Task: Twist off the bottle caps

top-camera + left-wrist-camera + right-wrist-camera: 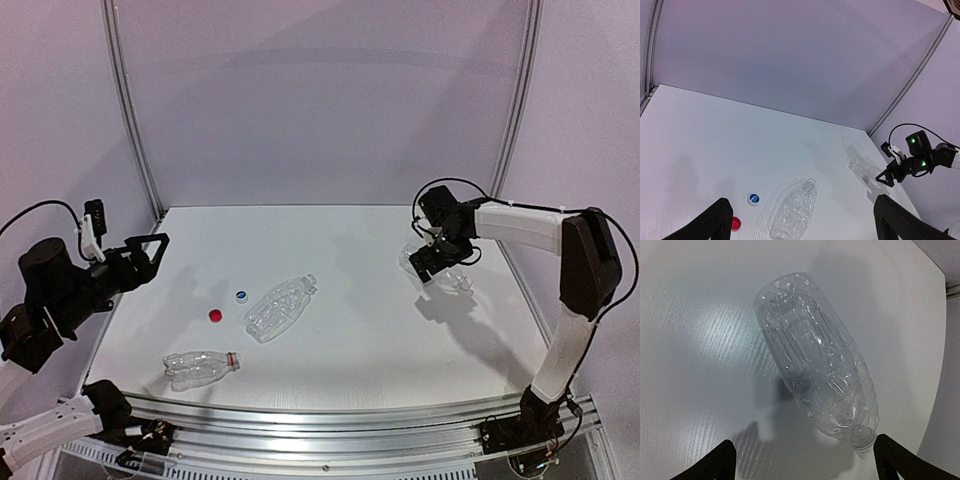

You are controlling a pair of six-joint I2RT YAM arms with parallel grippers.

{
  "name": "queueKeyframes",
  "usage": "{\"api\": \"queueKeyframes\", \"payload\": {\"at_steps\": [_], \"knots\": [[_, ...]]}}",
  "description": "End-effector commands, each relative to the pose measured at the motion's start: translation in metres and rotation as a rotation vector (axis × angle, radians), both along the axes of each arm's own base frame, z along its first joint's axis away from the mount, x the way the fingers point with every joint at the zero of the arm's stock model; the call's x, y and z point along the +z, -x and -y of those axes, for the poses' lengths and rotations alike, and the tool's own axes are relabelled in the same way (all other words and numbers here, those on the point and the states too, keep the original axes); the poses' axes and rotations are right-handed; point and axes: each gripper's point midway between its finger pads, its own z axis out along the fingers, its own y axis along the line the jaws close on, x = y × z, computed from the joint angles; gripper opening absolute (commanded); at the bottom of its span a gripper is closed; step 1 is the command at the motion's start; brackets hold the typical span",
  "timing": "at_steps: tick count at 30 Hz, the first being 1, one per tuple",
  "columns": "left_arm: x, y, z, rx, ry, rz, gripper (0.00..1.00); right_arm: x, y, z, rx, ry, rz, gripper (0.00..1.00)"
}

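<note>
Three clear plastic bottles lie on the white table (pixel 360 350). One bottle (pixel 815 370) lies under my right gripper (pixel 802 465), and a pale cap (pixel 863 444) sits on its neck close to the right fingertip. That gripper (pixel 428 268) is open, its jaws wide and holding nothing. A loose red cap (pixel 215 315) and a white cap with a blue top (pixel 241 296) lie left of the middle bottle (pixel 280 305), whose neck is bare. My left gripper (pixel 150 245) hangs open off the table's left side, far from everything.
A third bottle (pixel 200 368) with a red neck ring (pixel 232 360) lies near the front left. The left wrist view shows the middle bottle (pixel 795 210), both loose caps and the right arm (pixel 912 160). Pale lavender walls and metal posts enclose the table.
</note>
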Motion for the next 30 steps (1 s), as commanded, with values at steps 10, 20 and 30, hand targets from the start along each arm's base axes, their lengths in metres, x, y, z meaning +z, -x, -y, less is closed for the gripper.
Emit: {"api": "queueKeyframes", "payload": {"at_steps": [10, 20, 30], "knots": [[-0.006, -0.003, 0.012, -0.044, -0.032, -0.004, 0.96, -0.051, -0.017, 0.045, -0.030, 0.072, -0.159, 0.98], [-0.008, -0.004, 0.015, -0.054, -0.037, -0.010, 0.96, -0.065, -0.027, 0.056, -0.061, 0.076, -0.170, 0.94], [-0.006, -0.003, 0.014, -0.055, -0.038, -0.001, 0.95, -0.063, -0.029, 0.054, -0.069, 0.058, -0.170, 0.55]]}}
